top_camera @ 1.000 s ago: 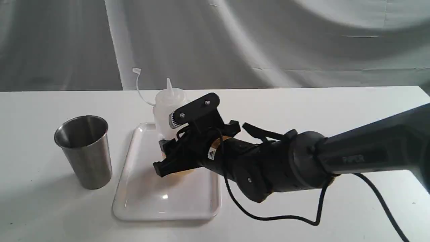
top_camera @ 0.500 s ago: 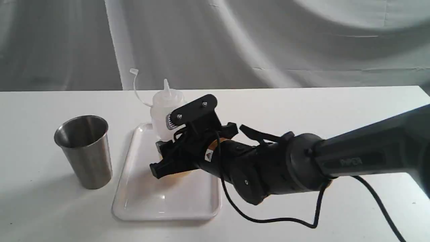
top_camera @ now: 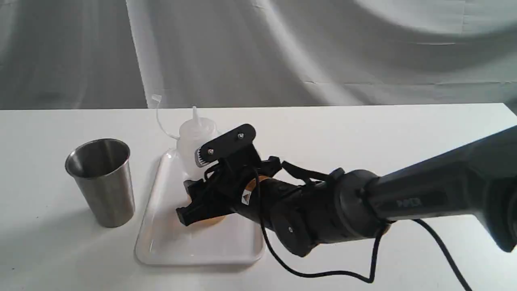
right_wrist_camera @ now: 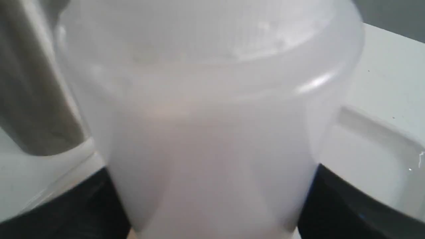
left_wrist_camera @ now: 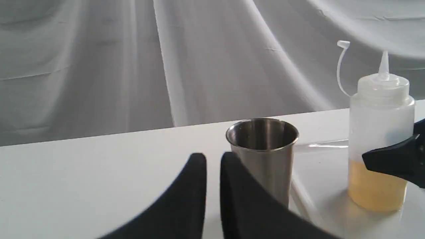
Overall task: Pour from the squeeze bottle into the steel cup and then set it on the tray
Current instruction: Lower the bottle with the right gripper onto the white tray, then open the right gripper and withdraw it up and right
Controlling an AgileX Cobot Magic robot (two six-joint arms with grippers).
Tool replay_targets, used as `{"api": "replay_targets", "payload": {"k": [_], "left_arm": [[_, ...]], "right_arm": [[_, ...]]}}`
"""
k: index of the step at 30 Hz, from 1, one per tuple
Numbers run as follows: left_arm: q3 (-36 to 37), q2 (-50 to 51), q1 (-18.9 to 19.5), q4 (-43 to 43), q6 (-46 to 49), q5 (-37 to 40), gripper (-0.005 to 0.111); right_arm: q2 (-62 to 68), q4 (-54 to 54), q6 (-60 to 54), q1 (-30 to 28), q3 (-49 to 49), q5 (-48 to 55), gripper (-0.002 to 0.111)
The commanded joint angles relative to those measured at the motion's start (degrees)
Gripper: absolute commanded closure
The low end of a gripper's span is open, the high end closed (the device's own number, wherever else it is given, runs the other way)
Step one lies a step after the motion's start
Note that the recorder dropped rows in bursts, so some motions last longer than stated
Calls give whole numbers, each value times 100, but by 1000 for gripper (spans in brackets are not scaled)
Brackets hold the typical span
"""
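One squeeze bottle (top_camera: 194, 139), one steel cup (top_camera: 103, 182), one tray (top_camera: 161, 242) and my two end effectors: that is the count. The bottle is a translucent whitish cylinder standing upright, with its pointed nozzle (top_camera: 195, 113) at 12 o'clock. A small cap (top_camera: 155, 98) on a thin strap curls off toward 10 o'clock, and amber liquid (left_wrist_camera: 377, 186) fills its lowest part. My right end effector (top_camera: 188, 200) is clamped round its lower body, with the base down on the tray. The cup stands on the bench (top_camera: 363, 133) at the tray's 9 o'clock, apart from it. My left end effector (left_wrist_camera: 213, 162) has its fingers nearly together, holding nothing.
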Motion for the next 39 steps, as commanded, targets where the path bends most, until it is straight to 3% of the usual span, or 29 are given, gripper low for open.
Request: {"api": "replay_targets", "payload": {"k": [1,14,20,23,33,39], "left_arm": [[25,-26,-31,17,-25,-9,98],[25,-26,-31,17,-12,-9,98],[25,-26,-31,17,-22,-9,98],[25,-26,-31,17,-22,-9,98],[25,-26,-31,17,-10,-9,98],[25,-26,-31,17,-10,-9,98]], "right_arm": [[-66,20,-20,14,-13,-281,57],[-61,20,-32,14,-13,-281,54],[-61,30,-164,14,-13,-281,23],[-61,30,-164,14,-13,-281,15],[-444,30,-164,14,-13,-228,13],[-1215,30,-164,14,-13,322,13]]}}
